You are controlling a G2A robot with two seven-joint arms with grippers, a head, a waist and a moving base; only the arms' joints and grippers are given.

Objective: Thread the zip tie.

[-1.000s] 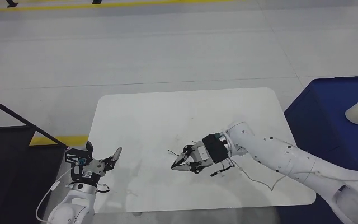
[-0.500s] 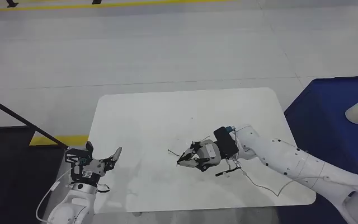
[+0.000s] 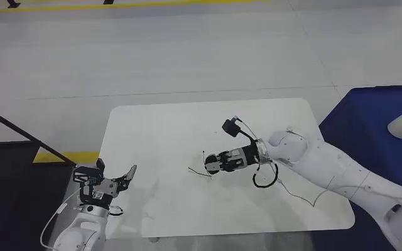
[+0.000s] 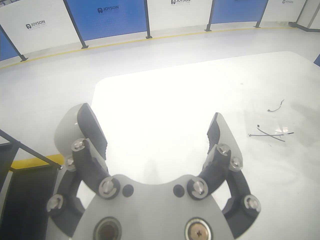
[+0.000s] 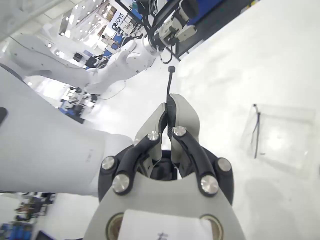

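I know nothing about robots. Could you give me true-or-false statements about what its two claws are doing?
1. The right gripper pinches a thin black plastic zip tie. True.
2. The left gripper is shut on a tie. False: it is open, holding nothing.
3. More black ties lie on a clear plastic sheet. True.
4. The grippers touch each other. False: the left is apart, by the rounded white table's corner.

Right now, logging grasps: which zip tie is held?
The zip tie clamped in the right gripper, head poking out; the other ties lie on the table.
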